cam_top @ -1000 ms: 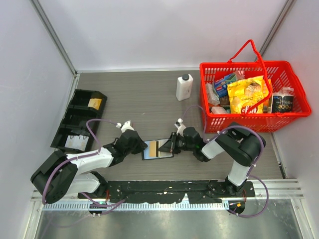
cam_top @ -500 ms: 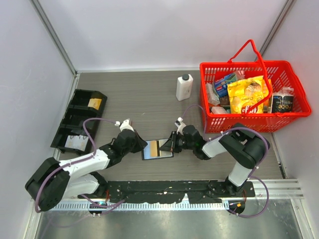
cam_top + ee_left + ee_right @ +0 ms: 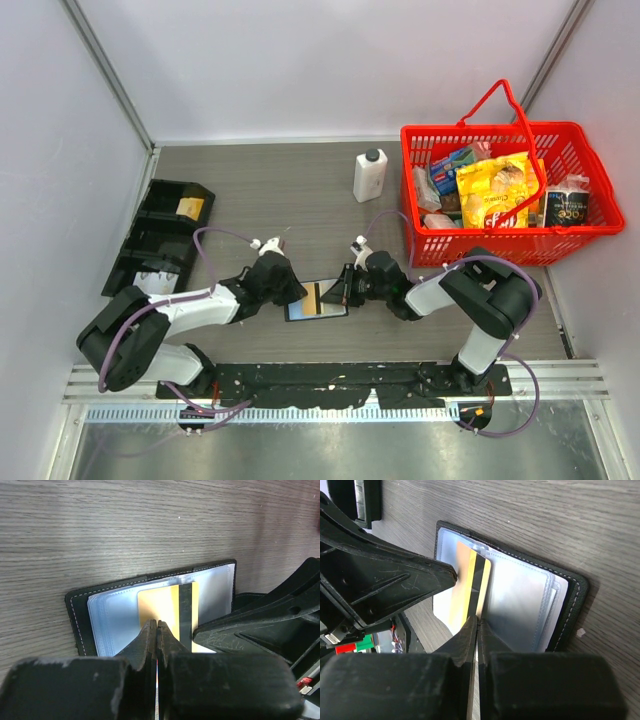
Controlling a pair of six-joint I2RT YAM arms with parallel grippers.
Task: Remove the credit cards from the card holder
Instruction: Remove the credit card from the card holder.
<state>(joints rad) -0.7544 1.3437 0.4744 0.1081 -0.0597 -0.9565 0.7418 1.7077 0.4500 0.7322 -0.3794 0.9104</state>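
The card holder lies opened flat on the table, between the two grippers and directly ahead of the arm bases, with its clear plastic sleeves facing up. One yellowish-orange card, identified by its black magnetic stripe, rests on top of the sleeves and within the outline of the holder; it appears at least partly withdrawn from its pocket, but it has not left the holder. The left gripper has its jaws pressed together, with the tips at the near edge of this card. The right gripper also has its jaws together, with the tips at the stripe end of the same card. Whether either gripper has the thin card nipped between its fingers or only bears against its edge cannot be determined from these views. The sleeves show pale blue-white; whether further cards sit inside them cannot be told. No card is seen lying free on the table beside the holder. The black compartment tray at the left holds a small yellow item and a pale item, too small to identify. Assessment: the task is at an early stage, with extraction of one card in progress. Remaining work: lift this card clear, set it down, then empty any other pockets
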